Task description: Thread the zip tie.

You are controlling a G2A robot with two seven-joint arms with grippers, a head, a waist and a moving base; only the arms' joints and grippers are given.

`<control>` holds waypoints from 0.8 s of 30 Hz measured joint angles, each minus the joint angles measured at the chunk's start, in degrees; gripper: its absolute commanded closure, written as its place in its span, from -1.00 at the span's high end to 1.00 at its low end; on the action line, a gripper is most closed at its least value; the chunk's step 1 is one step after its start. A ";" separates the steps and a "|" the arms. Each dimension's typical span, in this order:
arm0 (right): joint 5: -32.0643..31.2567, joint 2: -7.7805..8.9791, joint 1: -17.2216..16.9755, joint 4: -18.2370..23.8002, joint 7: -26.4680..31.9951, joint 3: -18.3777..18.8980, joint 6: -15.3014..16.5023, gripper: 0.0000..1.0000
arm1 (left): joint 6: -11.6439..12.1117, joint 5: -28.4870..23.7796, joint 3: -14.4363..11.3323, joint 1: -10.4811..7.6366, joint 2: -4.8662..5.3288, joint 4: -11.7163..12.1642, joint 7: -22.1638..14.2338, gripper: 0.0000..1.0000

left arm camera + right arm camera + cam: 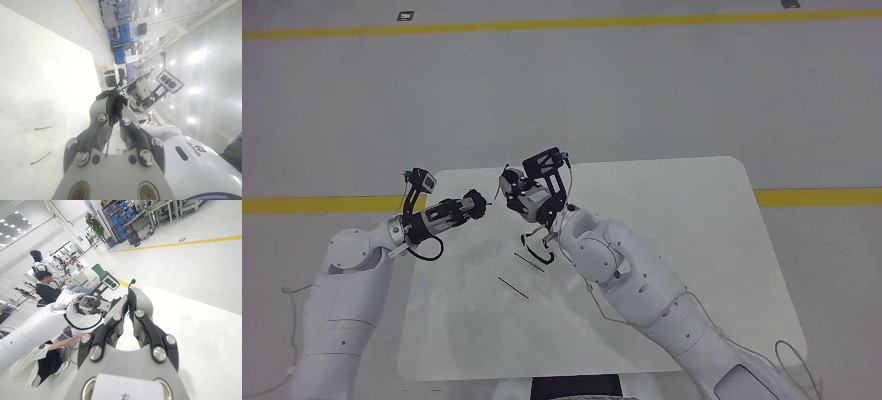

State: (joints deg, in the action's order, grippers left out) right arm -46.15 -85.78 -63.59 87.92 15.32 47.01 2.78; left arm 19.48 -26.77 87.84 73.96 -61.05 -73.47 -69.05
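My left gripper (pixel 114 98) is shut on a thin black zip tie strap (pixel 109 138), which runs back between the fingers toward the palm. My right gripper (pixel 129 300) is shut on a black zip tie; its head (pixel 133 281) sticks out past the fingertips. In the top view the left gripper (pixel 480 200) and the right gripper (pixel 508 184) face each other a short gap apart, above the table's far left part. I cannot tell whether both hold the same tie.
Two spare black zip ties (pixel 530 262) (pixel 512 288) lie flat on the white table (pixel 692 260), also visible as one tie (pixel 43 128) and another tie (pixel 41 158). The table's far edge (pixel 642 162) is close behind the grippers.
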 measured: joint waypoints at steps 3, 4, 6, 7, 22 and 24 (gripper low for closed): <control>-0.12 -0.01 -0.34 0.24 0.24 0.12 0.20 -1.00 | 0.00 0.00 0.00 0.00 0.00 0.00 0.00 -1.00; -0.12 -0.01 -0.44 0.30 0.33 0.17 0.30 -1.00 | 0.00 0.00 0.00 0.00 0.00 0.00 0.00 -1.00; -0.16 0.00 -0.68 0.45 0.54 0.33 0.47 -1.00 | 0.00 0.00 0.00 0.00 0.00 0.00 0.00 -1.00; -0.18 0.01 -0.79 0.53 0.63 0.40 0.53 -1.00 | 0.00 0.00 0.00 0.00 0.00 0.00 0.00 -1.00; 0.11 -0.40 -0.85 0.35 0.86 0.23 1.52 -1.00 | 0.00 0.00 0.00 0.00 0.00 0.00 0.00 -1.00; 0.21 -0.52 -0.70 -0.04 0.72 0.10 1.52 -1.00 | 0.00 0.00 0.00 0.00 0.00 0.00 0.00 -1.00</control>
State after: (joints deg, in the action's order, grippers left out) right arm -45.95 -86.30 -64.28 87.88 16.04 47.11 4.30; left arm 19.48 -26.77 87.84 73.96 -61.05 -73.47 -69.05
